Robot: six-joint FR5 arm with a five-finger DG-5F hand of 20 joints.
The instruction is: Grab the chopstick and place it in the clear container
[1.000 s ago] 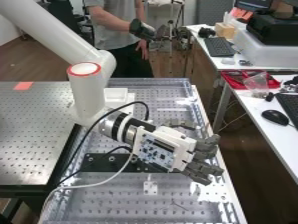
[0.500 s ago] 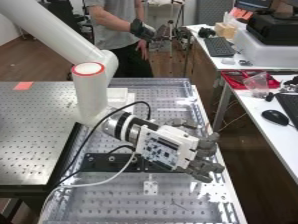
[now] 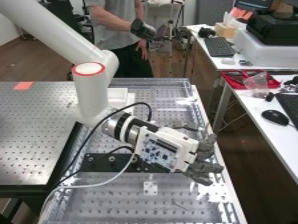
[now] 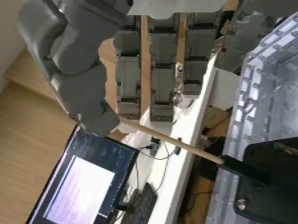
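In the high view, the hand (image 3: 201, 162) is placed to the lower right of the centre, above the clear container (image 3: 120, 199). The fingers (image 4: 163, 75) are held nearly straight and spaced apart, and the thumb (image 4: 86, 90) is also extended; no grip around any thing is seen. In the wrist view, the wooden chopstick (image 4: 173, 140) is found with one end set in a black holder (image 4: 243, 170) on a black block (image 4: 279, 187), and its other end lies by the thumb's tip; whether it is touched there cannot be told. From the hand in the high view, a black bar (image 3: 100, 162) is located at nine o'clock, and a computer mouse (image 3: 275, 117) at two o'clock, on the side table (image 3: 256, 122).
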